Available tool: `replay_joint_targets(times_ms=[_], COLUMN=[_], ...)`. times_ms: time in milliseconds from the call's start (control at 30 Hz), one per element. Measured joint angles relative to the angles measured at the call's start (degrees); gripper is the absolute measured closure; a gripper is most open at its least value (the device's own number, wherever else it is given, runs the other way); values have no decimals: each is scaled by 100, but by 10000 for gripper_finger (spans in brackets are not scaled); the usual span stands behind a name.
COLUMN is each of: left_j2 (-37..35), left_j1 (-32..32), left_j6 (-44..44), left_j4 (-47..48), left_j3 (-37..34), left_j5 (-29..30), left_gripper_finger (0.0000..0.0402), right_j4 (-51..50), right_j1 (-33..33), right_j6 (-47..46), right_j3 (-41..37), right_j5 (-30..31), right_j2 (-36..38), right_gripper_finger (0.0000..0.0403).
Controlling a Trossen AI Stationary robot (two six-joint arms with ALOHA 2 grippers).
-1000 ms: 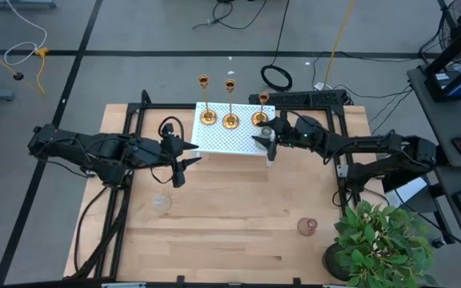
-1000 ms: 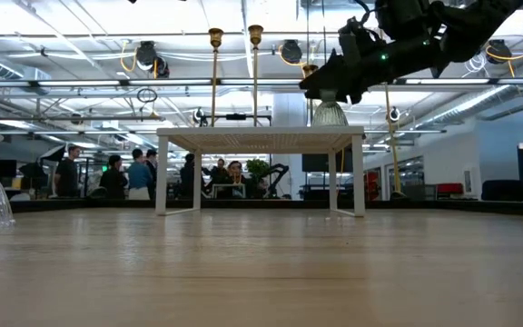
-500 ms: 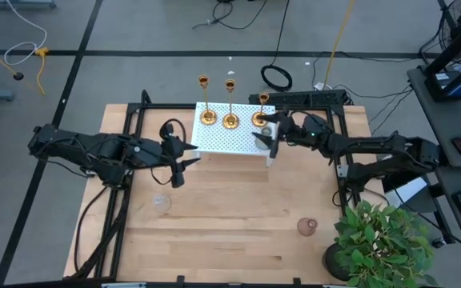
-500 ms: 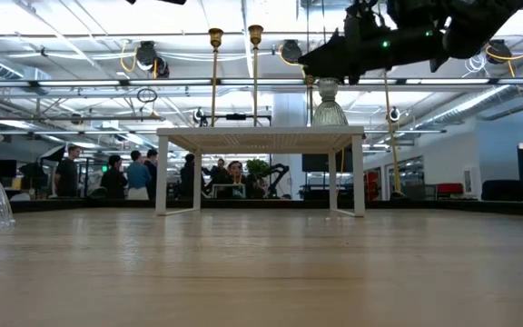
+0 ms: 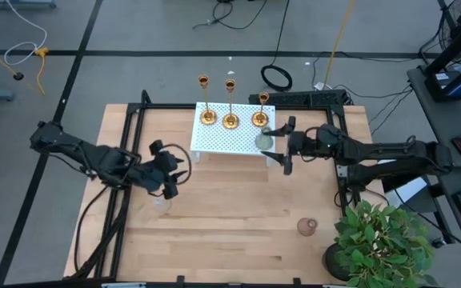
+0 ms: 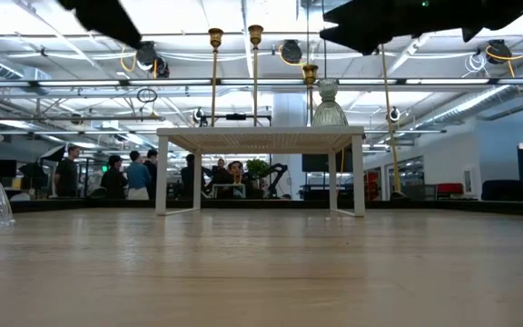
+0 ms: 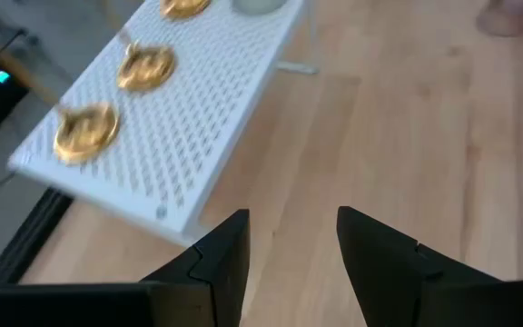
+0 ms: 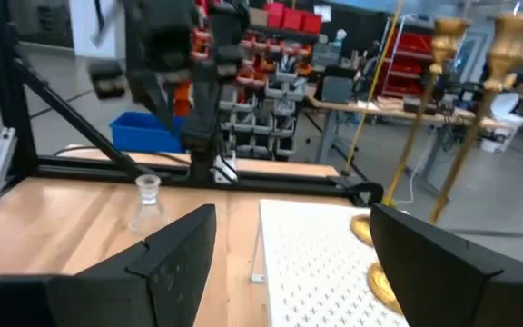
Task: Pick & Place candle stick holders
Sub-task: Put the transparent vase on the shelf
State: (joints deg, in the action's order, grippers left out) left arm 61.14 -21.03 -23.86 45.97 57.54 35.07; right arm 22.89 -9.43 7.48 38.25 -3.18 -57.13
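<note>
as i read the overhead camera, item one: three gold candle stick holders [image 5: 230,102] standing upright in a row along the far edge of the white perforated stand [image 5: 214,141], bases apart from one another. from table height i see their stems rising above the stand top.

item two: a clear glass holder [image 5: 266,141] on the near right corner of the same stand, just in front of the rightmost gold base.

item three: right gripper [image 5: 286,146], just beside the stand's right end and off the glass holder; its wrist camera shows both fingers [image 8: 166,259] spread wide with nothing between them.

item four: left gripper [image 5: 171,178], over bare wooden table [image 5: 238,232] just off the stand's near left corner; fingers [image 7: 216,263] parted, empty.

item five: a second clear glass holder [image 5: 161,202] on the table just beside the left gripper; a pinkish glass one [image 5: 307,227] near the potted plant [image 5: 378,244].
</note>
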Motion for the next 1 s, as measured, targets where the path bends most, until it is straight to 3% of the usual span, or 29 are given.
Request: replay_joint_targets(times_ms=[267,567,800,1000], left_j2=[-403,-544,-80,317], left_j1=[-1148,-2200,-2804,-3264], left_j6=[-2203,-3897,-4557,-6153], left_j4=[-17,746,733,713], left_j3=[-1156,-1397,-1484,-2136], left_j5=[1288,1149,1140,1112], left_gripper_finger=[229,229,229,229], right_j4=[-13,-191,-373,-433], right_j1=[200,205,205,205], right_j6=[90,77,76,75], right_j3=[-116,-121,-121,-121], right_j5=[12,11,11,11], right_j2=[134,132,132,132], right_gripper_finger=[117,118,120,122])
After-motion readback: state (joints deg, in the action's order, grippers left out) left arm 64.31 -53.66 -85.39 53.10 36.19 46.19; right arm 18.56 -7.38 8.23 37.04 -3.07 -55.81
